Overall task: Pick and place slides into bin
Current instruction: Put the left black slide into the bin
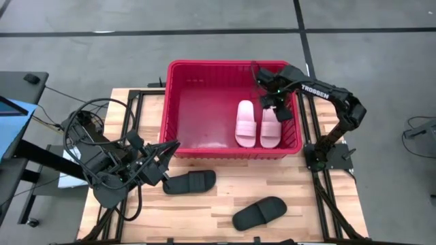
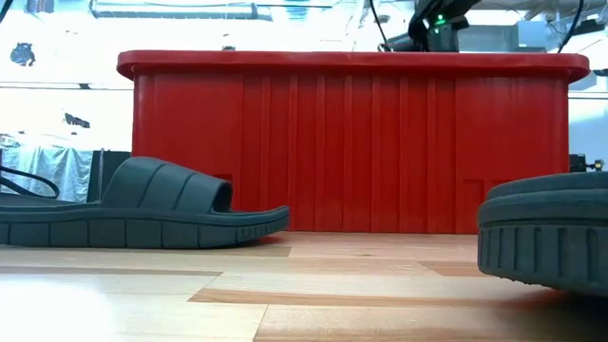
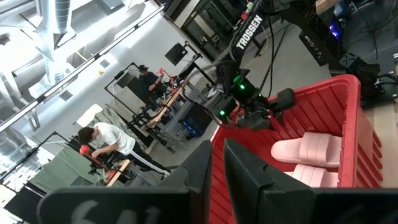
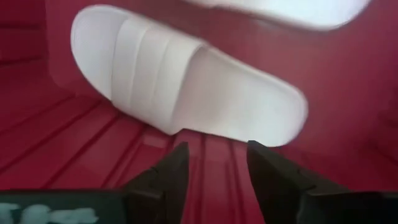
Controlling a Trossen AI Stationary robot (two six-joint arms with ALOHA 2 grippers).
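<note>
Grey concrete floor (image 1: 136, 41) with dark seam lines, wood-plank table (image 1: 204, 211), silver ceiling duct (image 3: 53, 25), 2 people (image 3: 106, 140) at far workbenches.

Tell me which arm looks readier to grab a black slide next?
Left, probably. Its end effector is high above the table, on the same side as the nearer black slide, while the right end effector hangs empty over the bin.

My right tool (image 4: 214, 165) is matt dark plastic. It hangs over the bin (image 1: 178, 109), red plastic with a slight sheen and ribbed walls. The pink slides (image 1: 257, 124) look smooth, soft and foam-like; the black slides (image 1: 191, 182) are matt and ridged along the sole. The worktop (image 1: 211, 211) is pale planked wood, lightly glossy.
</note>
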